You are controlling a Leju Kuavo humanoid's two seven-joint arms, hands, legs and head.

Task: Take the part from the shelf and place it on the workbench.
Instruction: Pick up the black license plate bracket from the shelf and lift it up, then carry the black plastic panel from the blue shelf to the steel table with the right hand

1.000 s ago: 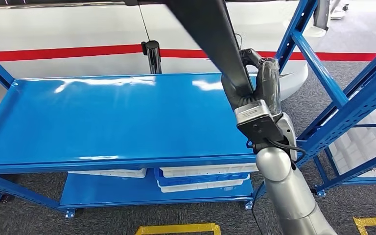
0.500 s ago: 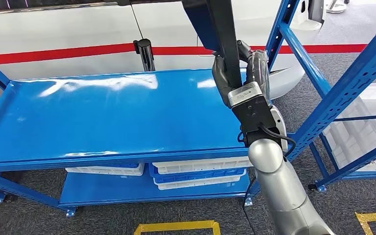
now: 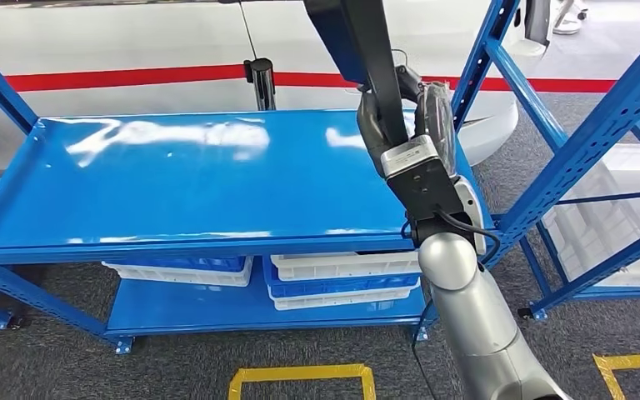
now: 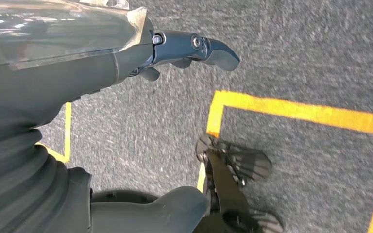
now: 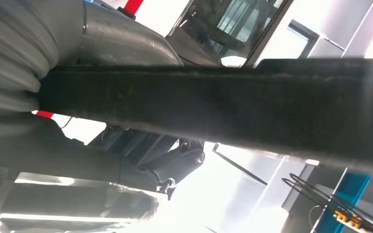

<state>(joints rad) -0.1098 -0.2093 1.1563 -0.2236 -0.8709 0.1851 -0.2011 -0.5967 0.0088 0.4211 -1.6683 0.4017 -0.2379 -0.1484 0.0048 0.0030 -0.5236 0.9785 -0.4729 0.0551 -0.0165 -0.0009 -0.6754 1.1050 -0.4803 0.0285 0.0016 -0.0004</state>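
My right hand (image 3: 423, 117) grips a long dark flat part (image 3: 358, 42), which rises steeply out of the top of the head view. Hand and part hang over the right end of the blue metal workbench top (image 3: 200, 183), whose surface is bare. In the right wrist view the same dark part (image 5: 223, 107) crosses close in front of the camera. My left hand (image 4: 175, 48) hangs above grey carpet with its fingers apart and nothing in it.
Blue rack uprights (image 3: 567, 158) stand close on the right. White and blue bins (image 3: 342, 279) sit on the lower shelf under the bench. A white car body with a red stripe (image 3: 133, 79) and a black post (image 3: 260, 79) lie behind. Yellow tape (image 3: 300, 385) marks the floor.
The camera has shifted, so the whole scene sits a little differently. My right hand keeps its hold on the part and now stands slightly further over the bench top.
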